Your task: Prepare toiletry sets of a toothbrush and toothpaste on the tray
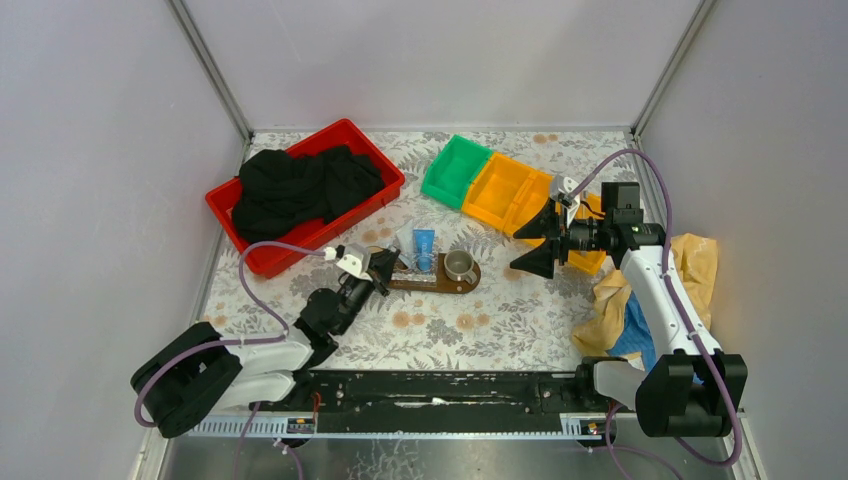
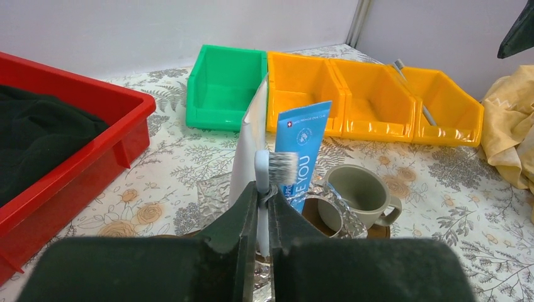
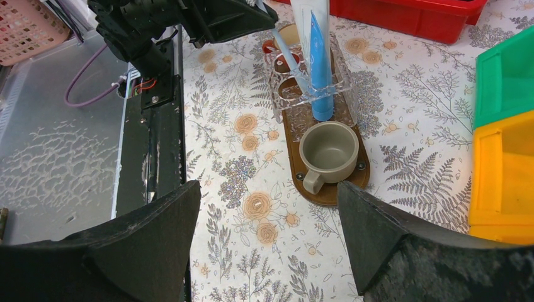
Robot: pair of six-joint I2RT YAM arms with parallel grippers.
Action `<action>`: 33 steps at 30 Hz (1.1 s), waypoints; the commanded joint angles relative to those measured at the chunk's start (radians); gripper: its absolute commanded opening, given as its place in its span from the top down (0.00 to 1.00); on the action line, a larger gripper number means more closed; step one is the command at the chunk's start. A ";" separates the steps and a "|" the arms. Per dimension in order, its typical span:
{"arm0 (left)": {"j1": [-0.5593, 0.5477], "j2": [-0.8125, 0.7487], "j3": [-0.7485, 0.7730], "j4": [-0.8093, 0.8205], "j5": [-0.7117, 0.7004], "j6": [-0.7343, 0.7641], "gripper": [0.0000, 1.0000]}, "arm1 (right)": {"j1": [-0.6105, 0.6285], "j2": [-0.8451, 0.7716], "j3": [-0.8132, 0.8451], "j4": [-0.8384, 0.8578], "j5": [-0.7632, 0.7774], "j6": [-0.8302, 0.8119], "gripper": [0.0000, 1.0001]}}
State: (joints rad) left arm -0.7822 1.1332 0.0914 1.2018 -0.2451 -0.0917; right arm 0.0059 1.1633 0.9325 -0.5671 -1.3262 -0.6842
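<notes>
Toothbrush is standing head-up in the holder on the tray beside the toothpaste. The left gripper is pinching its handle, likely to seat it. The right gripper is hanging wide open.

tray: mostly hidden behind cup and left gripper.
toothbrush: handle hidden between that gripper's fingers, above tray.
white tube, on tray: top cut off by frame edge.
crate, beside tray: cropped.
</notes>
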 commanded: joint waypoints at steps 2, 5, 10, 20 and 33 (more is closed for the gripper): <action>0.008 0.007 -0.023 0.062 0.004 0.034 0.83 | 0.003 0.004 0.043 -0.008 -0.011 -0.020 0.14; 0.008 0.003 -0.026 0.061 0.005 0.033 0.79 | 0.003 0.004 0.042 -0.009 -0.011 -0.020 0.14; 0.008 -0.009 -0.027 0.047 0.004 0.037 0.75 | 0.003 0.006 0.043 -0.008 -0.011 -0.021 0.14; 0.008 -0.050 -0.035 0.016 -0.011 0.054 0.77 | 0.003 0.008 0.044 -0.011 -0.012 -0.023 0.14; 0.009 -0.092 -0.048 -0.030 -0.008 0.067 0.67 | 0.003 0.011 0.044 -0.013 -0.011 -0.026 0.14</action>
State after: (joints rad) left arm -0.7826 1.0573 0.0635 1.1534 -0.2390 -0.0513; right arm 0.0059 1.1736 0.9329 -0.5682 -1.3258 -0.6880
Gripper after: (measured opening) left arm 0.331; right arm 0.861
